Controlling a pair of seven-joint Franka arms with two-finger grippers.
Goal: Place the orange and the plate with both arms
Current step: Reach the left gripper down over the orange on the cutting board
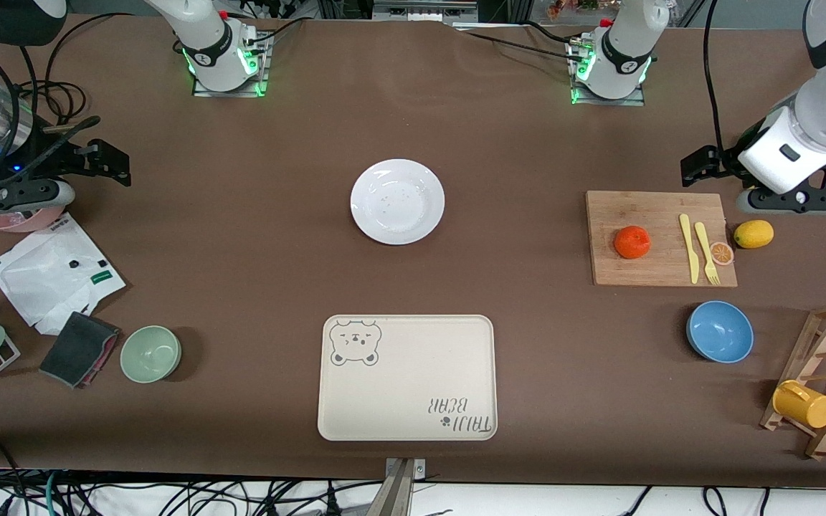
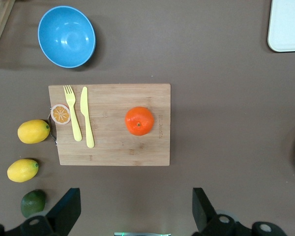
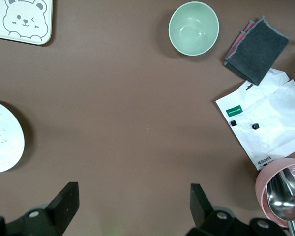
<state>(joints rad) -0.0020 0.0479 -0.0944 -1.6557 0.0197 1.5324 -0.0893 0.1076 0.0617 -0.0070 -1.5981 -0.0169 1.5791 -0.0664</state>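
The orange [image 1: 632,242] [image 2: 139,121] sits on a wooden cutting board [image 1: 642,208] [image 2: 113,147] toward the left arm's end of the table. The white plate [image 1: 397,201] [image 3: 2,137] lies empty at the table's middle. My left gripper [image 1: 696,166] [image 2: 136,206] hovers open over bare table at the board's edge, holding nothing. At the right arm's end my right gripper [image 1: 115,163] [image 3: 132,204] hangs open and empty over bare table, beside a pink bowl [image 3: 280,189].
A cream bear-print tray [image 1: 407,378] lies nearer the front camera than the plate. A yellow fork, knife and orange-slice disc [image 1: 722,253] share the board, with a lemon [image 1: 753,233] beside it. Blue bowl [image 1: 720,331], green bowl [image 1: 150,353], white bag [image 1: 54,272], wooden rack [image 1: 825,380].
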